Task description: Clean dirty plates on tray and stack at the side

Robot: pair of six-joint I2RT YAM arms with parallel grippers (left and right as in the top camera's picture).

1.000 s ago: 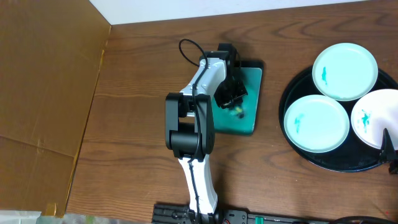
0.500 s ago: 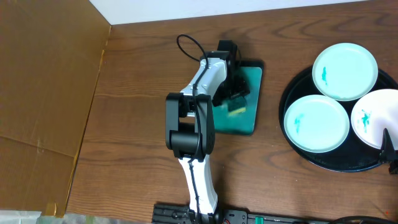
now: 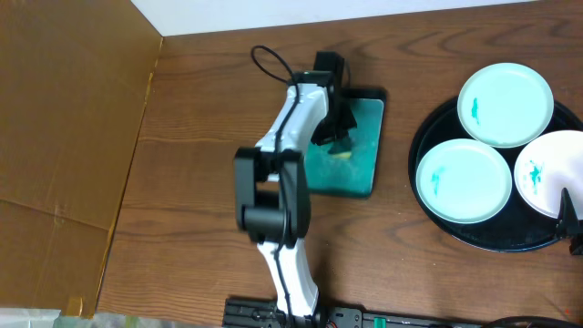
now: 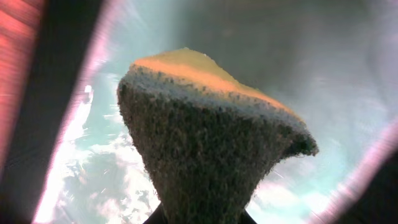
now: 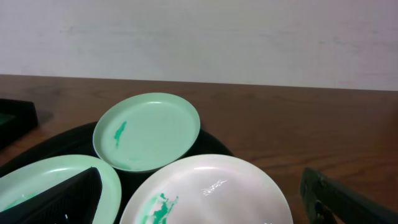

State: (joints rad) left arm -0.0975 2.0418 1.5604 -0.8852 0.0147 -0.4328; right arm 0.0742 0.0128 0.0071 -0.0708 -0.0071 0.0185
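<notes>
Now, sponge [image 4: 205, 143] pinched.
Clamped on it, the left fingers [image 3: 330, 130] hang over the teal tray [image 3: 362, 171]; right fingers [image 5: 339, 198] apart, near the plates [image 5: 147, 130].

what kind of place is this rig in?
Probably a lab mock-up, not a kitchen: wooden table, cardboard panel beside it, blank white wall, smeared plates staged on a black tray, sponge in the left end effector.
</notes>
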